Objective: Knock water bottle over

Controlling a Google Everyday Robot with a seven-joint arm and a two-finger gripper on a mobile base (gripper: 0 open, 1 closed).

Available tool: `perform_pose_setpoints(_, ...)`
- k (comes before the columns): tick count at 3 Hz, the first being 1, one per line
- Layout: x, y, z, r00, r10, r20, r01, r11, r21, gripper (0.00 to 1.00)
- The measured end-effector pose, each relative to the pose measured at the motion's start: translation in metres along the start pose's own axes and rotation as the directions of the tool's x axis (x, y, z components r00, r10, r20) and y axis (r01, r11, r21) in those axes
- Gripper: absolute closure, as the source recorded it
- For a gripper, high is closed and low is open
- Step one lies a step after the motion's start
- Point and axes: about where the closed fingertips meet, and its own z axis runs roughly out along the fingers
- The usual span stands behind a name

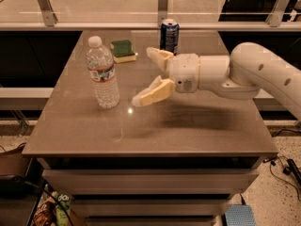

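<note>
The water bottle (102,74) stands upright on the left part of the desk (197,128), cap on. The tool (143,76) hovers just to its right, not touching it, its 2 fingers spread wide and released. Behind sit a blue can (169,35) and a green sponge (123,50).
</note>
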Motion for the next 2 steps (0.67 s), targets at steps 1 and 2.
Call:
perform_pose_setpoints(1,-0.002,0.005,0.017,0.999,0.026,0.025,-0.026,0.9995,0.016,0.00)
perform_pose_setpoints(2,-0.006,0.010,0.036,0.999,0.038,0.030,-0.039,0.9987,0.032,0.00)
